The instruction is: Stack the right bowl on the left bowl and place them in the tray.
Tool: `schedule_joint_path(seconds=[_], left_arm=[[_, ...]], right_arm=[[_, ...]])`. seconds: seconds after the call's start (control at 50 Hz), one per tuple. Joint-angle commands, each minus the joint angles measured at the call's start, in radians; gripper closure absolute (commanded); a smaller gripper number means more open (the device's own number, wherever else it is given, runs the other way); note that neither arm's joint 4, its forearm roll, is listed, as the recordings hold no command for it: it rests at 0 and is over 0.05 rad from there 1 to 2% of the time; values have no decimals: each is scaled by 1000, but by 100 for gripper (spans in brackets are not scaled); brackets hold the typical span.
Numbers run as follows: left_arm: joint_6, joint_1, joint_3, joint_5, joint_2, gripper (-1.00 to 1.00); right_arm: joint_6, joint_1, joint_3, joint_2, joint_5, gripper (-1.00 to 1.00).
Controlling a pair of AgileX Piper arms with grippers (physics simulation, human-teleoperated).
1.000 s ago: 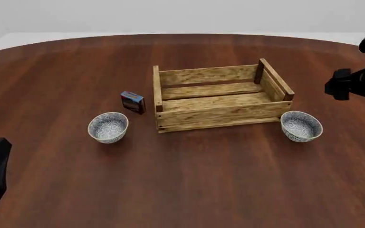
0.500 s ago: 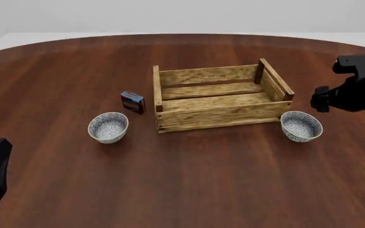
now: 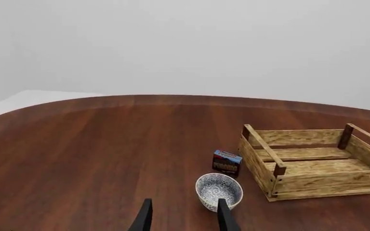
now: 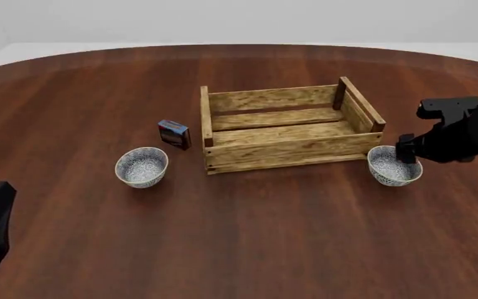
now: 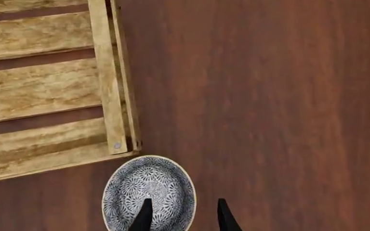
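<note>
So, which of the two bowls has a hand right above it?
The bowl right of the crate; the right hand straddles its rim. The other bowl sits alone.

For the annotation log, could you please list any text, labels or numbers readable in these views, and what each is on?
None can be read.
Small blue-red box: printed bands on its face, too small and blurred to make out as words.
Bowls, wooden crate, table and arms: no writing visible.

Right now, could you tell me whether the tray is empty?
Empty: the tray shows only bare slats in the front view; both bowls sit outside on the table, left bowl and right bowl.
</note>
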Motion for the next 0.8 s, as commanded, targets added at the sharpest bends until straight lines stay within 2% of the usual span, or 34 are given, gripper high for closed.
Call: schedule_joint_path(seconds=[0.02, 0.3, 0.46, 0.48, 0.8], left_arm=[[-7, 8, 0, -1, 0, -100], [-7, 18, 0, 0, 0, -100], [-7, 19, 0, 3, 0, -100], [-8, 19, 0, 3, 0, -100], [-11, 15, 0, -1, 0, -100]], right_arm=[[-4, -10, 1, 83, -48, -100], [15, 0, 22, 159, -105, -100], [8, -11, 23, 182, -126, -100], [16, -6, 25, 177, -125, 100], [2, -15, 49, 110, -107, 100]])
